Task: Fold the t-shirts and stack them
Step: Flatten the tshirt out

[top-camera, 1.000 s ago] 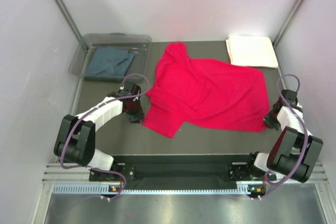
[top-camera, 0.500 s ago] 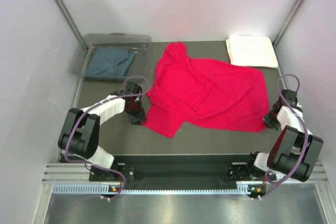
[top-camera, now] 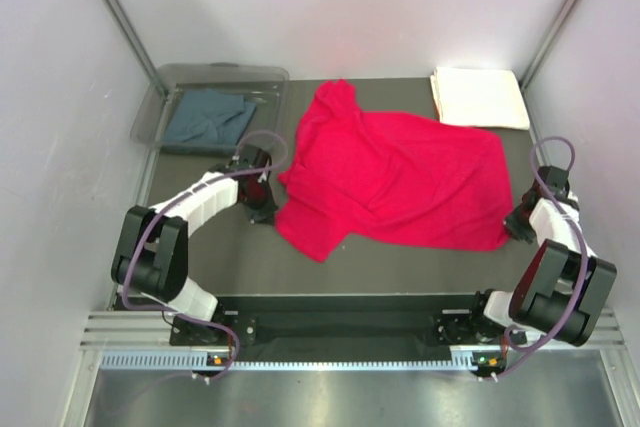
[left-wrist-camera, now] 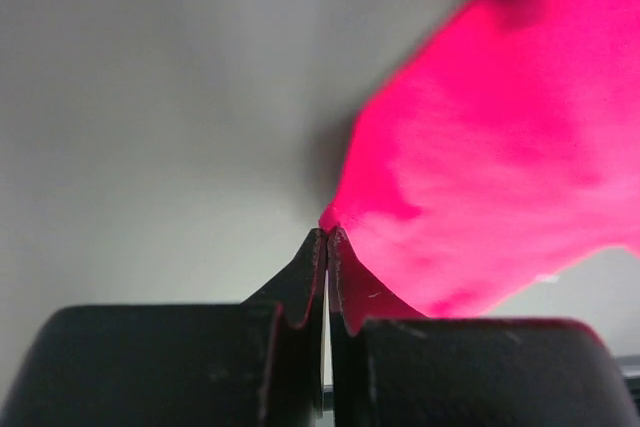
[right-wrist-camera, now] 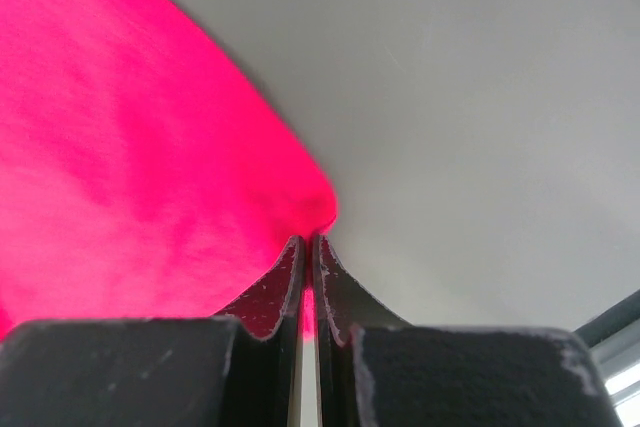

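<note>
The bright red t-shirt [top-camera: 395,172] lies spread and wrinkled across the middle of the dark table. My left gripper [top-camera: 268,209] is shut on the shirt's left edge; in the left wrist view its tips [left-wrist-camera: 328,232] pinch a corner of the red cloth [left-wrist-camera: 500,147]. At the shirt's near right corner, my right gripper [top-camera: 512,232] is shut too, with red cloth [right-wrist-camera: 130,147] caught between its tips [right-wrist-camera: 307,239]. The cream-white t-shirt [top-camera: 478,97] sits folded at the far right corner. The slate blue-grey t-shirt [top-camera: 207,117] lies crumpled in the bin.
A clear plastic bin [top-camera: 222,71] stands at the far left of the table. White walls close in on both sides and the back. A metal rail runs along the near edge under the arm bases.
My left gripper has slid up to the red shirt's left edge and shut on it. The right gripper stays shut on its corner.
</note>
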### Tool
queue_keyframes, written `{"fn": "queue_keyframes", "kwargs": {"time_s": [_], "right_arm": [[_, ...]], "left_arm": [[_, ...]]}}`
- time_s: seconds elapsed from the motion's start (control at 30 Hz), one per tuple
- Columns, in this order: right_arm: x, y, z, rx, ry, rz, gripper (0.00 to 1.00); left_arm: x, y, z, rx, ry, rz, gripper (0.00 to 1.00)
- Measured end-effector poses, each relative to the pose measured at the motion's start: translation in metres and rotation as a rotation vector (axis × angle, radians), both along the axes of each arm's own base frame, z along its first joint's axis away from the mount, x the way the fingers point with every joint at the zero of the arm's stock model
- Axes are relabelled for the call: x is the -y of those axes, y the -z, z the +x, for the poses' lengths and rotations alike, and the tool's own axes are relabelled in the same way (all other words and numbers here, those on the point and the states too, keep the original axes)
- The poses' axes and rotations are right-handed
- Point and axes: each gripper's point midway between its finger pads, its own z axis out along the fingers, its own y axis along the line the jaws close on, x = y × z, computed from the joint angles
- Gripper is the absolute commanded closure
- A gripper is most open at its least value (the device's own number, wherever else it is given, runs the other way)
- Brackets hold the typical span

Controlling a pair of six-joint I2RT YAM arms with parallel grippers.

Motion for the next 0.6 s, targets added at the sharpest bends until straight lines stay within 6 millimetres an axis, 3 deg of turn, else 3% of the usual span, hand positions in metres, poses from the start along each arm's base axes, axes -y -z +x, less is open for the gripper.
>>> {"fn": "queue_keyframes", "kwargs": {"time_s": [0.07,0.13,0.23,0.33,0.47,0.6], "right_arm": [[0.003,-0.013,0.013,0.034,0.008,-0.009,1.00],[0.002,-0.033,0.034,0.089,-0.002,-0.018,1.00],[-0.005,-0.075,0.075,0.208,-0.047,-0.043,1.00],[-0.017,-0.136,0.116,0.357,-0.112,-0.089,1.00],[-0.020,-0.223,0.148,0.547,-0.153,-0.153,1.00],[-0.015,-0.309,0.155,0.704,-0.181,-0.245,1.00]], "left_arm": [[0.007,-0.028,0.024,0.074,0.020,-0.015,1.00],[0.019,-0.073,0.059,0.205,0.045,-0.054,1.00],[0.034,-0.161,0.106,0.454,0.077,-0.113,1.00],[0.043,-0.258,0.137,0.712,0.112,-0.157,1.00],[0.045,-0.370,0.150,0.995,0.164,-0.176,1.00],[0.041,-0.465,0.141,1.238,0.200,-0.184,1.00]]}}
